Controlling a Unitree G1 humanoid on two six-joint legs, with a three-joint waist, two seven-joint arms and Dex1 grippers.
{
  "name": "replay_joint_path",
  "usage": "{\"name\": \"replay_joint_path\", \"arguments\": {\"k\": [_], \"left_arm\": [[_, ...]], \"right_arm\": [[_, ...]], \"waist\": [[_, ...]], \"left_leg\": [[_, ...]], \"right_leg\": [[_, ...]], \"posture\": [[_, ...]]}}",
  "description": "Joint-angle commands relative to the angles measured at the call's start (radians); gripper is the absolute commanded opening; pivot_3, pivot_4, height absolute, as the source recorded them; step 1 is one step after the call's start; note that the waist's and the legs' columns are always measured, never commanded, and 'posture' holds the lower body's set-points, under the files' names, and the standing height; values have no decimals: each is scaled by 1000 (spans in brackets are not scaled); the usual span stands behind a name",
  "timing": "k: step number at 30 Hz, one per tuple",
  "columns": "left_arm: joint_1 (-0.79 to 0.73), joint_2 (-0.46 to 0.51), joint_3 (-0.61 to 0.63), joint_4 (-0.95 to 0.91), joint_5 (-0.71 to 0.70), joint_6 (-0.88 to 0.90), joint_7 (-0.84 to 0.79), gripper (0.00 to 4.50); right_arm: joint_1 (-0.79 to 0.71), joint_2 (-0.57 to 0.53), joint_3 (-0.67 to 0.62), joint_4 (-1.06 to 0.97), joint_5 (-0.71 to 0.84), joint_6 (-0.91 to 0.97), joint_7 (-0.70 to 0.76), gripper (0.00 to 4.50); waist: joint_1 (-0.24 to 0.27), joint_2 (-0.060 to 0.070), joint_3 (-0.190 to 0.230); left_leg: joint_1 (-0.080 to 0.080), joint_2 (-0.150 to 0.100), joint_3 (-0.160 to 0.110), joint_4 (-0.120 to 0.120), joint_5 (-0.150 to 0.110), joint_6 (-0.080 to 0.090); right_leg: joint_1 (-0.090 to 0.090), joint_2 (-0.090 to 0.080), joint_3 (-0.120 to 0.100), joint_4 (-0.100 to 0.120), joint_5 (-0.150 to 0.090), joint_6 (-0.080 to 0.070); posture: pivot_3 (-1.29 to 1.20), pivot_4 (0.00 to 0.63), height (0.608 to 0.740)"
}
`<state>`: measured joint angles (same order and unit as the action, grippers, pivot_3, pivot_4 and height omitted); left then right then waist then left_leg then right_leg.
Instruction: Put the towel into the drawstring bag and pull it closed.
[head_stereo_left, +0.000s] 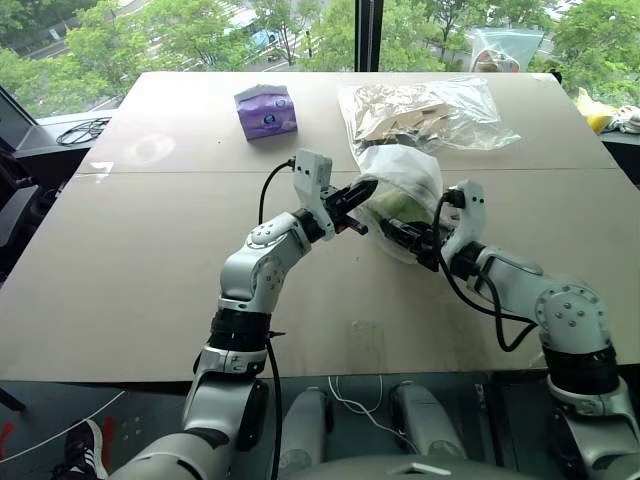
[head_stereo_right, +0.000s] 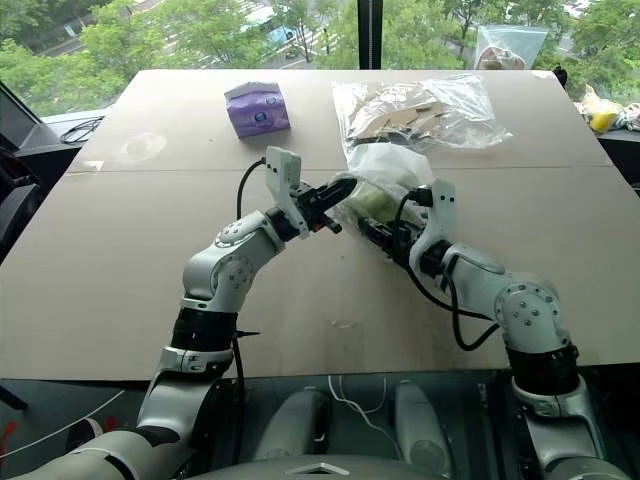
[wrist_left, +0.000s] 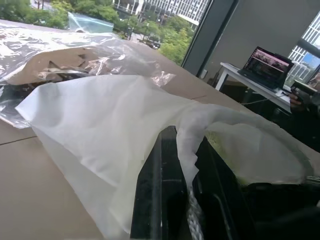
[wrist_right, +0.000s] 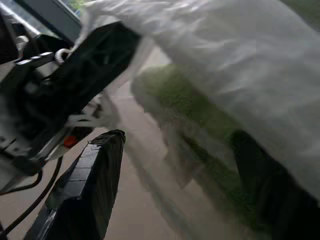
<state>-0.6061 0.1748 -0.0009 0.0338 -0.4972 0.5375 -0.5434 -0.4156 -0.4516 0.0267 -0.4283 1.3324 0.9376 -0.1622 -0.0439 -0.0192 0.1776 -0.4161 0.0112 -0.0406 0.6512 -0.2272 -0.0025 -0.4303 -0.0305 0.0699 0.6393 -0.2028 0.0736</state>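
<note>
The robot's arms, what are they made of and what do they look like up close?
Both arms are built of rounded silver-grey shells joined by black bands at the joints. Each ends in a gripper, the left gripper and the right gripper, with two black fingers, and each has a small pale grey box at the wrist. Loose black cables loop from each wrist back along the arm.

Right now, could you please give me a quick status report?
Left claw shut on drawstring bag rim. Right claw open at bag mouth. Towel inside bag. Clear plastic bag just behind.
</note>
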Motion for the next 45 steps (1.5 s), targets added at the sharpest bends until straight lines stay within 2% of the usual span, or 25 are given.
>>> {"name": "replay_joint_path", "arguments": {"k": [1, 5, 8, 10, 14, 17, 21, 24, 27, 32, 33, 34, 38, 39, 40, 45], "left_arm": [[-15, -14, 4, -17, 11, -30, 8, 0], [-11, -21, 6, -20, 17, -32, 17, 0], [-5, -20, 9, -24, 20, -30, 24, 0], [-3, -21, 11, -27, 22, -28, 26, 0], [1, -16, 17, -29, 23, -27, 27, 0], [-1, -13, 18, -23, 26, -29, 24, 0], [-8, -10, 23, -12, 31, -32, 20, 0], [-7, -8, 23, -10, 34, -33, 18, 0], [-5, -6, 24, -12, 37, -32, 19, 0], [-1, -1, 29, -17, 40, -27, 23, 0], [0, 0, 29, -19, 41, -26, 23, 0], [2, 1, 29, -21, 40, -24, 23, 0], [5, 3, 28, -23, 41, -20, 22, 0], [5, 3, 30, -23, 36, -15, 21, 0], [5, 3, 31, -23, 33, -11, 20, 0], [-4, -6, 56, -17, 12, -5, 23, 0]], "right_arm": [[-7, -50, 5, -175, 3, -19, 262, 3683], [43, 10, -64, -236, 67, -134, 401, 3683], [63, 90, -179, -173, 109, -252, 346, 3683], [78, 83, -228, -115, 47, -274, 286, 3683], [267, -187, -191, -133, -234, -227, 497, 3683], [349, -274, -164, -127, -347, -249, 576, 3683], [406, -333, -88, -99, -517, -286, 655, 3683], [370, -307, -4, -49, -662, -306, 623, 3683], [308, -218, 50, 36, -820, -378, 543, 3683], [270, -42, 26, 115, -936, -458, 432, 3683], [270, -23, 21, 123, -956, -467, 420, 3105], [273, -10, 18, 127, -968, -476, 420, 2833], [274, 25, -19, 135, -1003, -509, 408, 950], [271, 34, -35, 137, -1006, -519, 403, 366], [268, 41, -45, 139, -1009, -525, 402, 16], [194, 79, -97, 140, -1068, -589, 347, 16]], "waist": [[1, 0, 0], [2, -1, 0], [3, -1, 0], [4, -1, 0], [18, -1, 0], [11, -1, -1], [7, -1, 0], [5, -1, 0], [4, -1, 0], [8, -1, 0], [9, -1, 0], [11, -1, 0], [11, -1, 0], [11, -1, 0], [10, -1, 0], [2, -1, 0]], "left_leg": [[0, 0, 0, 0, 0, 0], [0, 1, -1, 0, 0, 0], [0, 1, 0, 1, 0, 0], [0, 0, 0, 1, 0, 0], [0, -1, 0, 1, 0, 0], [0, 0, 1, -1, 0, 0], [1, 0, 2, 0, 0, 0], [2, 0, 2, 2, 0, 0], [2, 0, 2, 2, 0, 0], [1, 0, 1, 1, 0, 0], [1, 0, 1, 1, 0, 0], [1, 0, 1, 1, 0, 0], [1, -1, 2, 1, 0, 0], [1, -1, 2, 1, 0, 0], [1, -1, 2, 1, 0, 0], [2, -1, 2, 1, 0, 0]], "right_leg": [[0, 0, 0, 0, 0, 0], [0, 1, -1, 0, 0, 0], [0, 1, 0, 0, 0, 1], [1, 1, 0, 0, 0, 1], [1, -1, 0, 0, 0, 0], [0, -1, 1, -1, 0, -1], [0, 0, 1, -1, -1, 1], [2, 0, 1, -1, -2, -2], [2, 0, 2, -1, -2, -2], [1, 0, 2, 0, 0, 1], [1, 0, 1, 0, 0, 0], [1, 0, 1, 0, 0, 0], [1, -1, 1, 0, 1, -1], [1, -1, 1, 0, 0, 0], [1, -1, 1, 0, 0, 0], [1, -1, 2, 1, 0, 1]], "posture": [[0, 150, 740], [0, 150, 740], [0, 150, 740], [0, 150, 740], [0, 150, 740], [0, 150, 740], [0, 150, 740], [0, 150, 740], [0, 150, 740], [0, 150, 740], [0, 150, 740], [0, 150, 740], [0, 150, 740], [0, 150, 740], [0, 150, 740], [0, 150, 740]]}}
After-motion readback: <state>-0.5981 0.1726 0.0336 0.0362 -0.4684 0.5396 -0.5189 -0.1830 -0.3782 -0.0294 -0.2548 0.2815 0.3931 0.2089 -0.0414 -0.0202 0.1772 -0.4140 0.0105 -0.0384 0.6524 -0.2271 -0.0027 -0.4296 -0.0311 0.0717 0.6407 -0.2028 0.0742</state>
